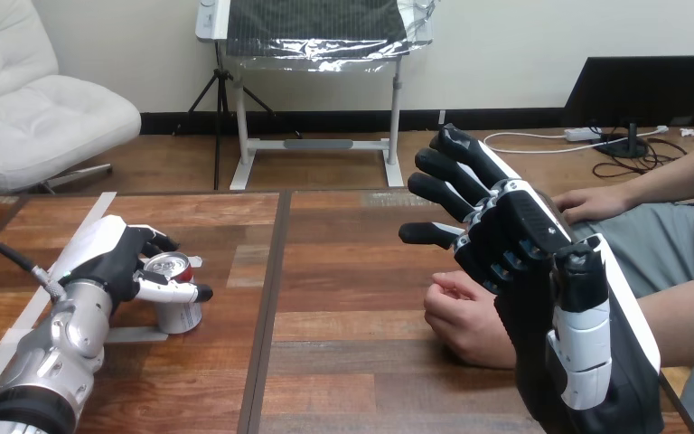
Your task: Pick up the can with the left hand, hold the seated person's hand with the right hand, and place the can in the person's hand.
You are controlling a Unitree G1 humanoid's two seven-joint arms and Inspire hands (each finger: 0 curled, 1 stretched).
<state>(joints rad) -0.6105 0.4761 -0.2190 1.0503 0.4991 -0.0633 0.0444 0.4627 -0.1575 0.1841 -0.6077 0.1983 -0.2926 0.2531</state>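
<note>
The wooden desk (352, 362) spans the lower view, a dark seam running down its middle. The robot's right hand (522, 228) is raised over the desk's 4 o'clock area, its fingers (456, 149) straight and spread wide toward 11 o'clock, gripping nothing. Just under and beside it at the view's lower right, the person's nearer hand (464, 318) rests loosely curled on the desk; whether the two touch cannot be told. The silver left arm (61, 336) comes in from 7 o'clock, and the left hand (113, 258) has its fingers and thumb partly open round the can (182, 315). The can stands upright on the desk at about 8 o'clock, well apart from the person's nearer hand. The person's farther hand (592, 204) lies at 2 o'clock, off the desk's edge.
</note>
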